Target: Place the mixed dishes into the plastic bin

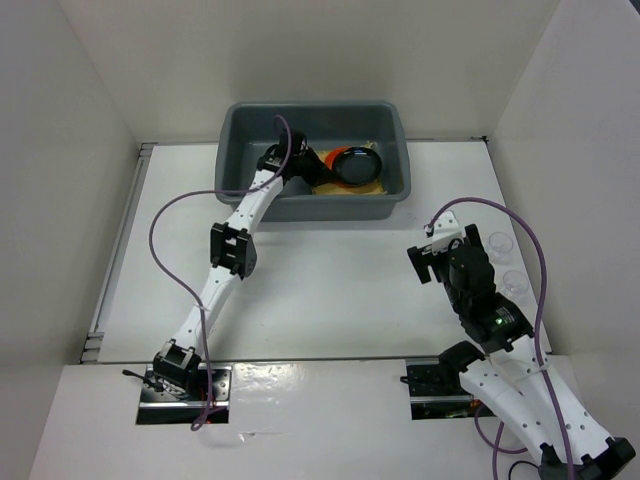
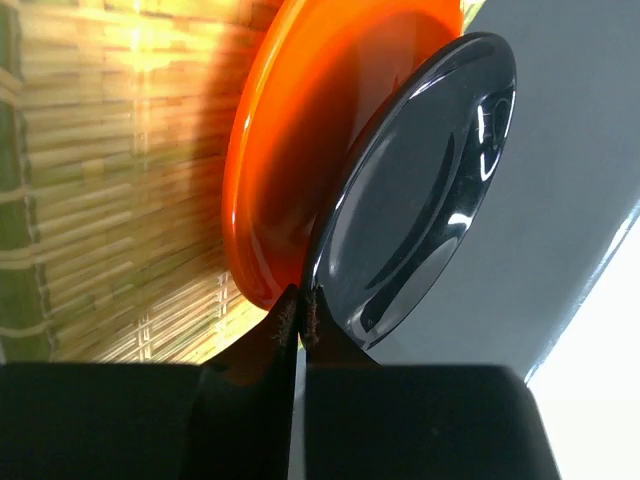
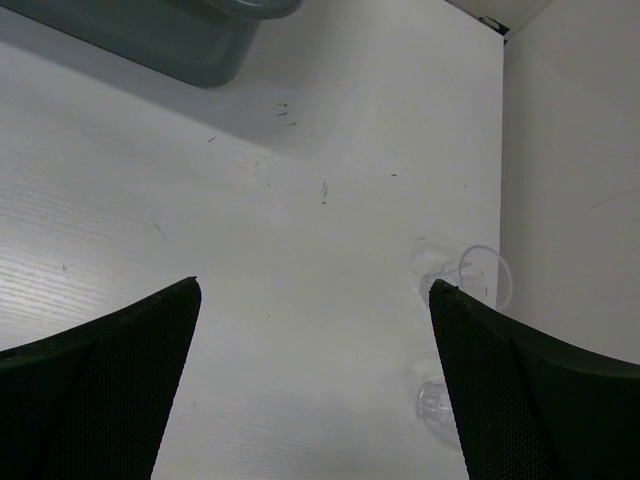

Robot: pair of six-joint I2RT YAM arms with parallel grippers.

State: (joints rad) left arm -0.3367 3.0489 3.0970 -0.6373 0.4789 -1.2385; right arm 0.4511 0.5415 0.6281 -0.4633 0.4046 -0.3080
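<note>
The grey-blue plastic bin (image 1: 240, 150) stands at the back centre. In it lie the tan bamboo mat (image 1: 372, 186), the orange plate (image 1: 327, 158) and the black plate (image 1: 356, 165), which overlaps the orange one. My left gripper (image 1: 303, 160) reaches into the bin. In the left wrist view its jaws (image 2: 298, 305) are almost shut, and the rim of the black plate (image 2: 420, 200) runs into the narrow gap. The orange plate (image 2: 290, 150) and the mat (image 2: 110, 180) lie behind. My right gripper (image 1: 440, 250) hangs open over the table. Two clear glass cups (image 1: 497, 243) (image 1: 515, 282) stand to its right.
White walls enclose the table on the left, back and right. The cups (image 3: 480, 275) (image 3: 435, 402) sit close to the right wall. A corner of the bin (image 3: 200, 40) shows at the top of the right wrist view.
</note>
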